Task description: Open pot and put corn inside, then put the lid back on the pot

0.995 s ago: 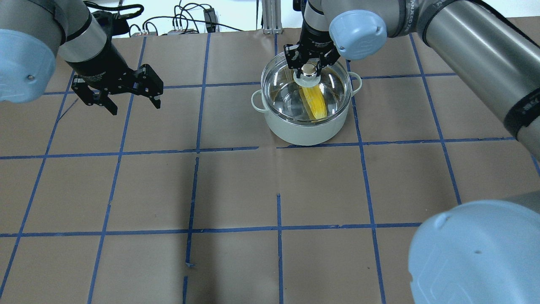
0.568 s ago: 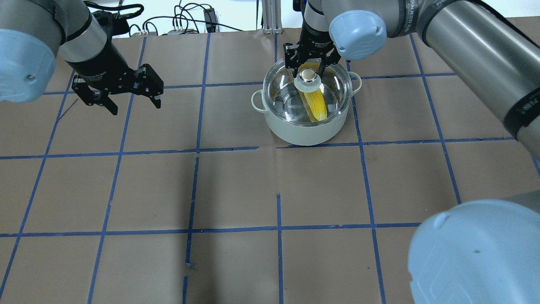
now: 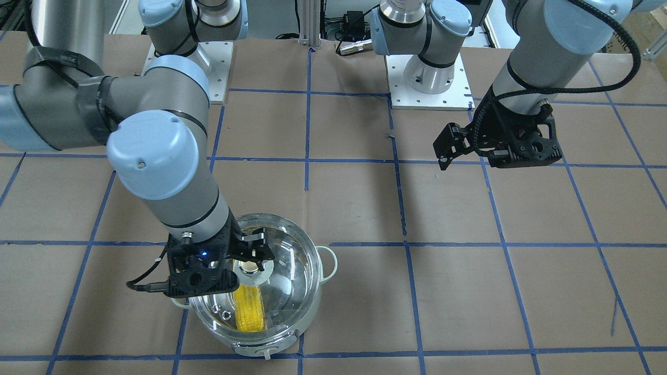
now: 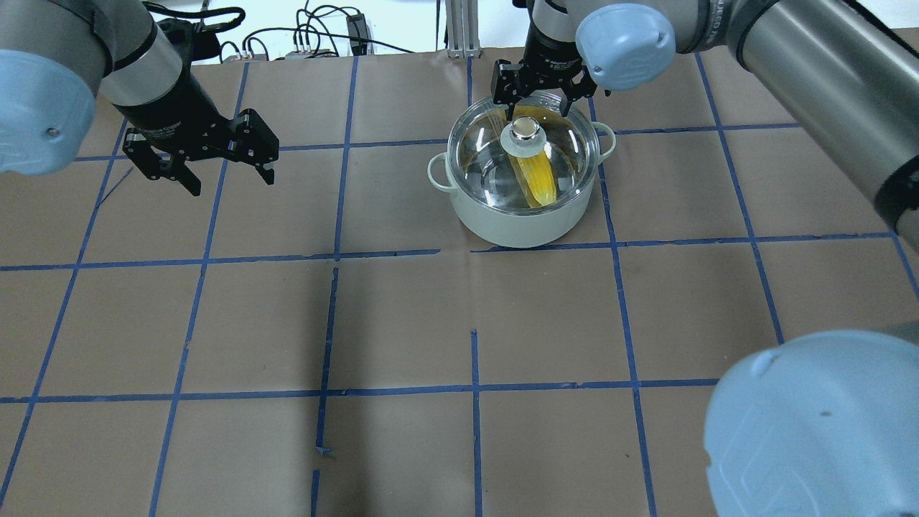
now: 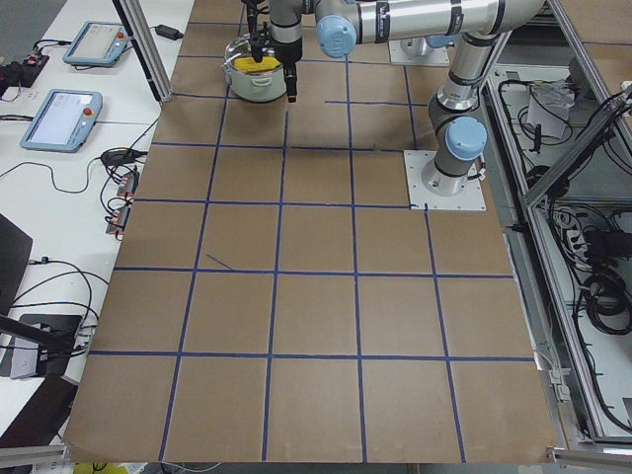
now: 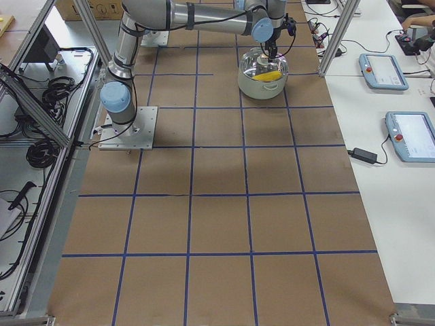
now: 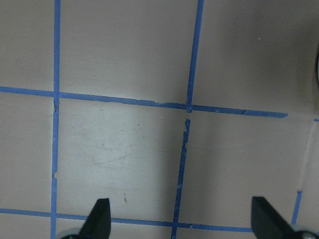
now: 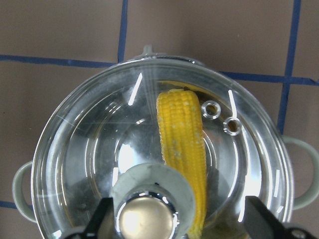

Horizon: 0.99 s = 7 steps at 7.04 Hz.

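Observation:
The pale mint pot (image 4: 513,226) stands on the table with the clear glass lid (image 4: 484,161) seated on it. Under the glass lies the yellow corn (image 4: 538,179), inside the pot. My right gripper (image 4: 538,110) hovers open just above and behind the lid's cream knob (image 4: 525,133) without touching it. In the right wrist view its fingertips (image 8: 99,216) stand wide on either side of the knob (image 8: 147,216), with the corn (image 8: 183,144) below the lid (image 8: 89,149). My left gripper (image 4: 231,183) hangs open and empty over bare table, well left of the pot.
Brown paper with a blue tape grid (image 4: 474,388) covers the table. Cables and connectors (image 4: 316,39) lie beyond the far edge. The arm bases (image 3: 427,78) sit on the robot's side. Tablets (image 6: 384,71) rest on a side table.
My right gripper had the knob between its fingers a second ago. It has let go, opened and drawn up and back, leaving the lid on the pot. The left arm stayed still.

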Motion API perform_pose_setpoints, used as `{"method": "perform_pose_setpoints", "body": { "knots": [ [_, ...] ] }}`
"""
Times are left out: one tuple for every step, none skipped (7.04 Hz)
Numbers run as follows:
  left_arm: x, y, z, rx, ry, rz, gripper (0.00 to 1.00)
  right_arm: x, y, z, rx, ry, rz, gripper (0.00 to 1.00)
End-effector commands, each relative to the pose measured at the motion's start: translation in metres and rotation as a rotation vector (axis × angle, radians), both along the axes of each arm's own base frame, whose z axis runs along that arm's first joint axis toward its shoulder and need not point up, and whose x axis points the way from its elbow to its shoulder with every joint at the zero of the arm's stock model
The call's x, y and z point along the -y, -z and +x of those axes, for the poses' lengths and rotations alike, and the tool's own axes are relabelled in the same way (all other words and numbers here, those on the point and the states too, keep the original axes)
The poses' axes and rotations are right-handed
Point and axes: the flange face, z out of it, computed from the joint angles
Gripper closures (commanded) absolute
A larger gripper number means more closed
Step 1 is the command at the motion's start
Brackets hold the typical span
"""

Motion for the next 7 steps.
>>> {"method": "perform_pose_setpoints", "body": {
  "knots": [
    [0.0, 0.0, 0.0, 0.003, 0.001, 0.001, 0.0, 0.001, -0.062, -0.06, -0.013, 0.041, -0.081, 0.0],
    [0.0, 0.0, 0.0, 0.004, 0.001, -0.001, 0.0, -0.01, -0.085, -0.091, -0.024, 0.014, -0.077, 0.0],
    [-0.001, -0.001, 0.0, 0.004, 0.001, -0.002, 0.0, -0.027, -0.106, -0.118, -0.03, 0.002, -0.048, 0.0],
    [-0.001, -0.001, 0.001, 0.01, 0.004, -0.002, 0.0, -0.045, -0.118, -0.128, -0.031, 0.011, -0.005, 0.0],
    [-0.003, -0.002, 0.002, 0.015, 0.004, -0.003, 0.0, -0.067, -0.127, -0.128, -0.03, 0.015, 0.026, 0.0],
    [-0.004, -0.002, 0.002, 0.017, 0.007, -0.003, 0.0, -0.091, -0.137, -0.127, -0.027, 0.016, 0.043, 0.0],
    [-0.004, -0.002, 0.002, 0.018, 0.007, -0.002, 0.0, -0.113, -0.148, -0.125, -0.029, 0.015, 0.033, 0.0]
  ]
}}
